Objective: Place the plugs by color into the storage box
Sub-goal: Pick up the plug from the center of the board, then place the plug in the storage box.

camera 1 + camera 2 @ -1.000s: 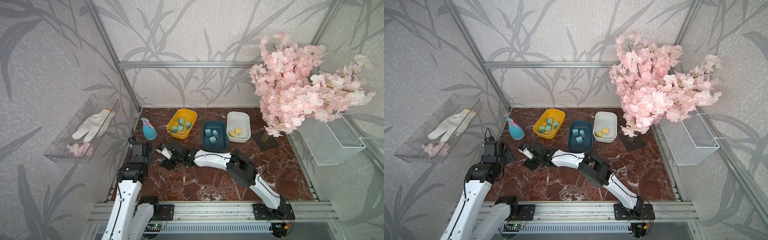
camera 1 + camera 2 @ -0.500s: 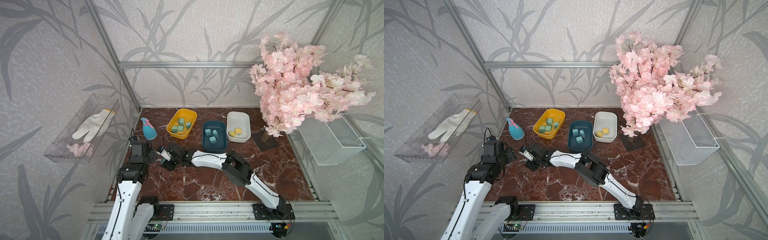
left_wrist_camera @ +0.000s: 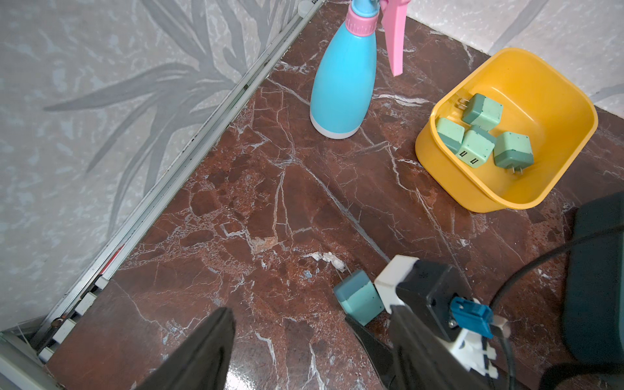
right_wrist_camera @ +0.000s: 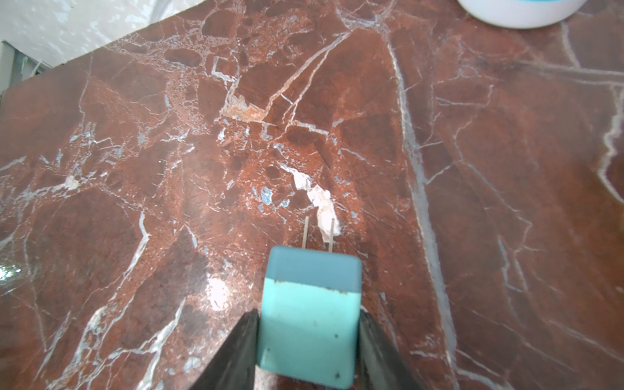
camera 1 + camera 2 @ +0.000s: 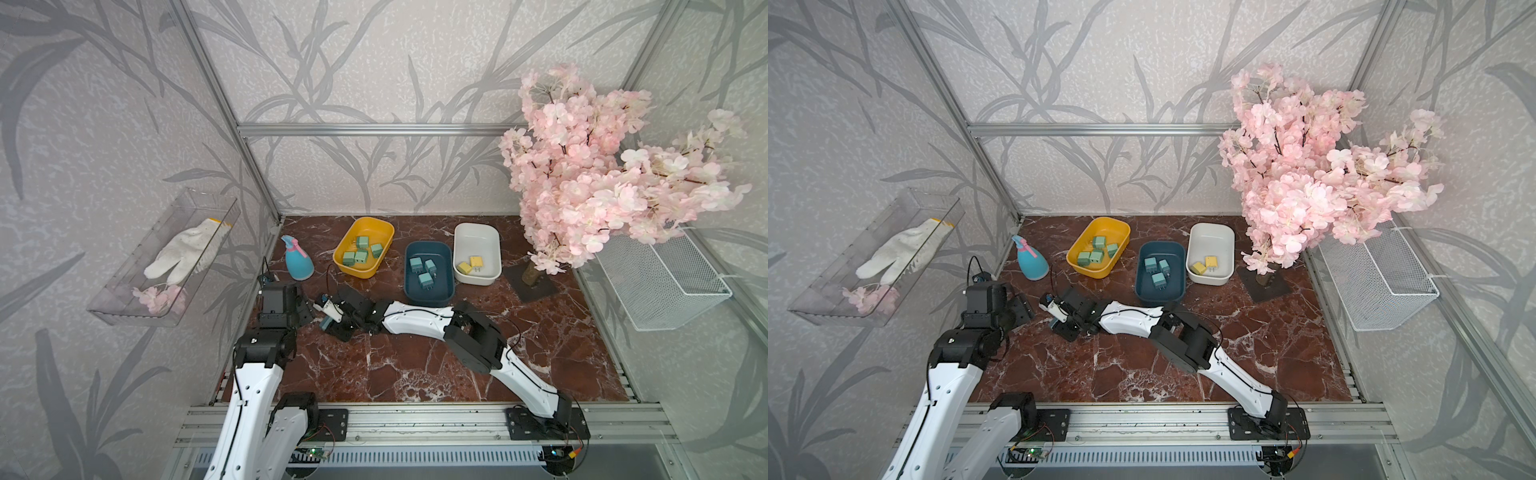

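- My right gripper [image 4: 309,332] is clamped on a teal plug [image 4: 312,273], one black finger flat against each side face, with the prongs pointing straight away from me.
- I hold it by the smooth sides because, as I judge it, the prong end offers nothing to squeeze. This grip also leaves the prongs clear for the drop.
- The plug sits right at my fingertips, low over the marble table [image 4: 472,152]. I cannot tell whether it rests on the stone or is just off it.
- In a top view my arm lies stretched low across the table, with the plug [image 5: 325,323] at its far end near the left edge.
- My left gripper [image 5: 305,311] hangs just beside it, jaws apart and empty, out of the way.
- The bottle [image 5: 298,262] stands beyond, near but not touching.
- The blue bin [image 5: 438,293], well apart toward the back, holds three teal plugs [image 5: 415,264], which I judge to be the match for mine.
- Four green plugs [image 5: 361,242] lie in the yellow bin [image 5: 368,226], and two yellow plugs [image 5: 476,262] in the white bin [image 5: 476,239].
- No other plug shows loose on the table, so this looks like the last one.
- The next move calls for a lift and a carry back to the blue bin.
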